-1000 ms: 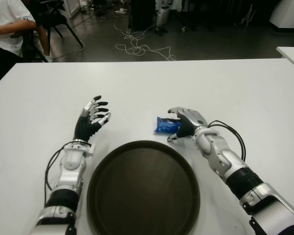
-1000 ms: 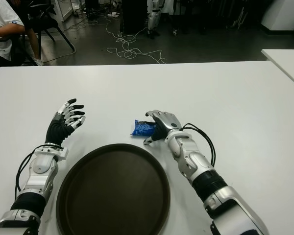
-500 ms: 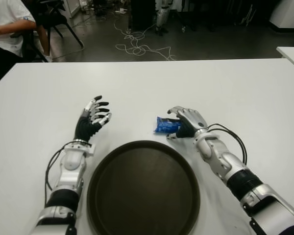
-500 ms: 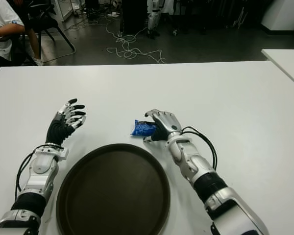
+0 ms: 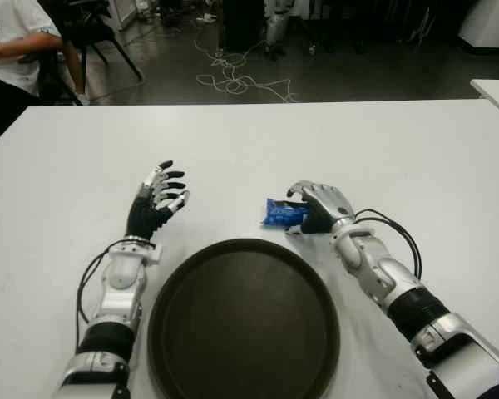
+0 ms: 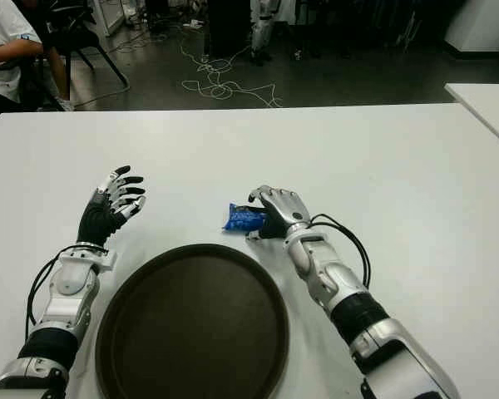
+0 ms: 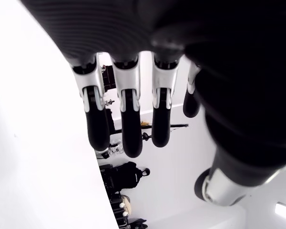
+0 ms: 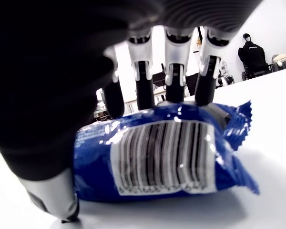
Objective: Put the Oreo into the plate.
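Observation:
The Oreo (image 5: pixel 279 214) is a small blue packet lying flat on the white table (image 5: pixel 399 158), just beyond the far right rim of the dark round plate (image 5: pixel 241 324). My right hand (image 5: pixel 309 209) is at the packet's right end, fingers reaching over its top and thumb low on its near side. In the right wrist view the fingers (image 8: pixel 174 71) stand nearly straight behind the Oreo (image 8: pixel 167 160), which still rests on the table. My left hand (image 5: pixel 160 198) shows left of the plate, fingers spread (image 7: pixel 128 119) and holding nothing.
A person (image 5: pixel 8 41) sits by a chair beyond the table's far left corner. Cables (image 5: pixel 233 79) lie on the dark floor behind. A second white table's corner (image 5: pixel 495 87) shows at the far right.
My right hand has slid a little to the right, its thumb now closer against the wrapper. The packet, plate and left hand stay put.

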Robot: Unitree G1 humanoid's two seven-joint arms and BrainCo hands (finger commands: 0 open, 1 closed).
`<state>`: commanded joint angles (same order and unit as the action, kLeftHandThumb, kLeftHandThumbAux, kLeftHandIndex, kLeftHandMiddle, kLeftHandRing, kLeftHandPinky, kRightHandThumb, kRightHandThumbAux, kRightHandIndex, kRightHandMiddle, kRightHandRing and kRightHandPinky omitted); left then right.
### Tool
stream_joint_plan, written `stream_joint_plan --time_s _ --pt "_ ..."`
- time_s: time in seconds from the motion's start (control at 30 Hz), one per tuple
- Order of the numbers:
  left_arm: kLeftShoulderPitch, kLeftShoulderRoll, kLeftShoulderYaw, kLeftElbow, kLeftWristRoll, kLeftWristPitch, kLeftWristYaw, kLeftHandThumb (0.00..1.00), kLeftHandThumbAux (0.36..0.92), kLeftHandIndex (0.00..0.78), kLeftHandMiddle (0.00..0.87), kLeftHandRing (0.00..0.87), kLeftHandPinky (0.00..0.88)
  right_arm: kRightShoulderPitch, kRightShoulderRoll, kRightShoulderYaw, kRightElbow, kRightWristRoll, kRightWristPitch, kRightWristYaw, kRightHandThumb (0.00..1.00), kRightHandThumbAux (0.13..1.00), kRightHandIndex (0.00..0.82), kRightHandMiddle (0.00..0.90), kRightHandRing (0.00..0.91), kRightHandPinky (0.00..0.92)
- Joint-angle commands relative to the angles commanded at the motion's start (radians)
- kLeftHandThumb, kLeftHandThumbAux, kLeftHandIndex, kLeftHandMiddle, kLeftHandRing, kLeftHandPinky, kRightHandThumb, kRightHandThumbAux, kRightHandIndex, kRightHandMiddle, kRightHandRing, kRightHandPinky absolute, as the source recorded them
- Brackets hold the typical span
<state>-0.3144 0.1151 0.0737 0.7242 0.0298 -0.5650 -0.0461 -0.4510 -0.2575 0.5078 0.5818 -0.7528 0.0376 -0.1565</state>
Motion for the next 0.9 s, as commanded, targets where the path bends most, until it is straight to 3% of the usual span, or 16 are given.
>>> stream_joint_plan --time_s 0.1,0.3,0.43,0.53,0.63,0.7,0.8,0.9 --pt "0.002 -0.002 -0.002 -0.006 0.001 0.004 0.003 0.405 0.751 0.144 0.267 0.294 0.325 0.004 -0.006 -0.003 -0.017 0.004 0.003 0.010 0.020 0.785 0.517 0.634 0.615 0.201" --pt "0.008 -0.004 -0.005 -0.024 -0.003 0.016 0.000 0.419 0.753 0.144 0.263 0.292 0.321 0.012 -0.018 -0.011 -0.053 0.017 0.000 0.042 0.002 0.790 0.523 0.648 0.634 0.164" --pt "0.014 -0.004 -0.007 -0.040 -0.003 0.027 0.001 0.413 0.750 0.142 0.264 0.289 0.313 0.017 -0.020 -0.016 -0.066 0.021 0.002 0.058 0.000 0.786 0.517 0.639 0.629 0.185" --pt "0.018 -0.005 -0.009 -0.050 -0.004 0.034 0.002 0.411 0.747 0.138 0.260 0.287 0.323 0.021 -0.023 -0.021 -0.077 0.027 0.002 0.070 0.000 0.815 0.538 0.680 0.676 0.335" --pt "0.023 -0.006 -0.011 -0.062 -0.002 0.045 0.006 0.415 0.744 0.137 0.259 0.287 0.325 0.025 -0.025 -0.027 -0.091 0.033 0.003 0.087 0.000 0.833 0.547 0.697 0.694 0.423" --pt "0.026 -0.005 -0.012 -0.070 0.001 0.053 0.012 0.408 0.744 0.138 0.263 0.289 0.323 0.029 -0.026 -0.032 -0.102 0.039 0.005 0.100 0.000 0.856 0.555 0.715 0.713 0.542" --pt "0.029 -0.005 -0.013 -0.078 0.001 0.062 0.015 0.401 0.748 0.140 0.264 0.288 0.318 0.035 -0.026 -0.038 -0.117 0.043 0.010 0.114 0.000 0.873 0.565 0.732 0.727 0.614" --pt "0.032 -0.005 -0.014 -0.083 -0.002 0.065 0.015 0.416 0.747 0.142 0.267 0.292 0.323 0.041 -0.028 -0.043 -0.137 0.043 0.018 0.128 0.004 0.883 0.558 0.734 0.726 0.618"
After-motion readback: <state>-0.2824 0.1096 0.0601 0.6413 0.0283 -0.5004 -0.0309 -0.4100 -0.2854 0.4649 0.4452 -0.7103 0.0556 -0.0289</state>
